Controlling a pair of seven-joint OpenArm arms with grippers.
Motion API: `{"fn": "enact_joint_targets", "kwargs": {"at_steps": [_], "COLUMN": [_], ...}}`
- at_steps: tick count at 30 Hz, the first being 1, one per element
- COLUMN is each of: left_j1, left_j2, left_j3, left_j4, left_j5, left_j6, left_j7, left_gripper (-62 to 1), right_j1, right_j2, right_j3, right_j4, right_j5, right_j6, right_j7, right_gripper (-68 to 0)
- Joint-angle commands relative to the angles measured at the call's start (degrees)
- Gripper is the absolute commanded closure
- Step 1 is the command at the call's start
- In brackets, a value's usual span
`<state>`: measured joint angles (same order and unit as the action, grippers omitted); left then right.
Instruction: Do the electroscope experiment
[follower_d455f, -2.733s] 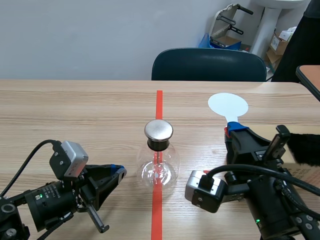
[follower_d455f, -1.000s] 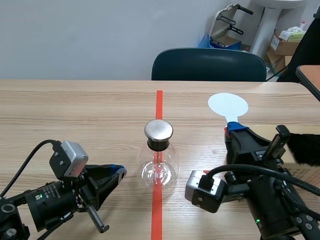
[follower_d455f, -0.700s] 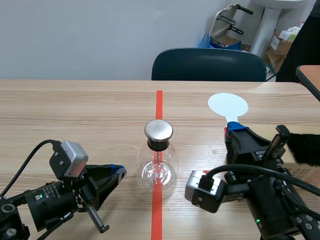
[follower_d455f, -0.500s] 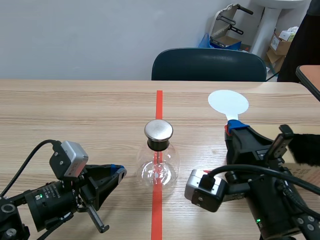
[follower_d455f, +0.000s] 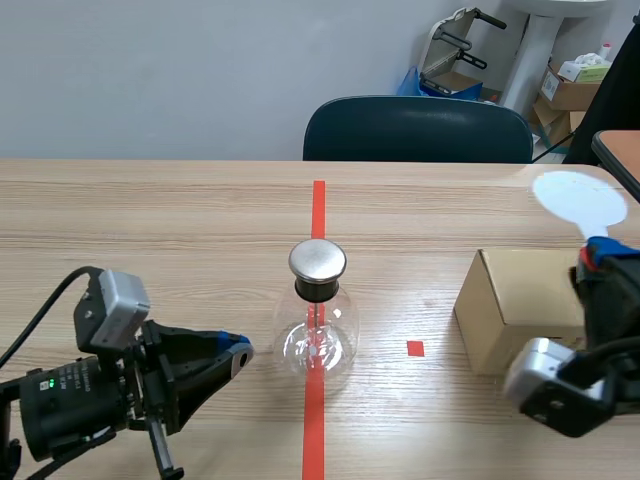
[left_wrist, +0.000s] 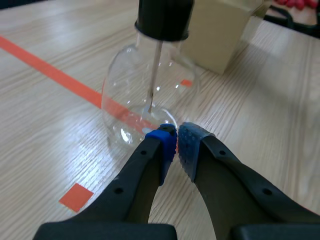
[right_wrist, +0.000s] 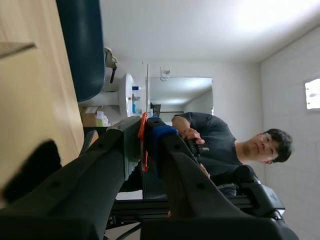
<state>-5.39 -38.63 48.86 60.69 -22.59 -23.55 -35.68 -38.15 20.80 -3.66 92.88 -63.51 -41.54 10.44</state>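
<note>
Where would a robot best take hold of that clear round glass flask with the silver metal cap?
By the narrow black neck just under the silver cap, coming in sideways. The clear glass flask has a wide, round bulb, likely slippery; the neck is short and straight. The left gripper, shut now, lies nearest; the right gripper holds a white paddle.

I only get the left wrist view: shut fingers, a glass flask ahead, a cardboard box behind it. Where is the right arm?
Observer: The right gripper is by the cardboard box at the right of the table, shut on a white disc paddle.
Operator: Is the disc at the flask?
Observer: No, it is well apart from the glass flask; the flask's metal cap has nothing touching it.
Operator: Anyone seated opposite?
Observer: No; the dark chair across the table is empty.
</note>
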Motion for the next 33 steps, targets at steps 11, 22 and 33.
{"fn": "enact_joint_targets", "kwargs": {"at_steps": [11,22,33], "left_j1": [7.02,8.92,12.00], "left_j2": [-9.62,-14.88,-17.00], "left_j3": [1.44,1.51,2.93], "left_j4": [13.42,18.75,21.53], "left_j5": [-2.27,2.75,3.56], "left_j6": [-3.72,-8.37,-10.16], "left_j7": [-5.57,-11.28,-10.86], "left_gripper": [-10.7,-49.7,-49.7], "right_j1": [0.00,5.62,8.46], "right_j2": [-3.06,-6.10,-7.21], "right_j3": [13.62,18.45,19.96], "right_j4": [-2.67,-14.51,-22.71], "right_j5": [11.30,11.21,7.08], "right_j6": [-3.32,-3.32,-3.32], "right_j7": [19.12,27.39,27.28], "right_gripper": [-0.6,-0.6,-0.6]}}
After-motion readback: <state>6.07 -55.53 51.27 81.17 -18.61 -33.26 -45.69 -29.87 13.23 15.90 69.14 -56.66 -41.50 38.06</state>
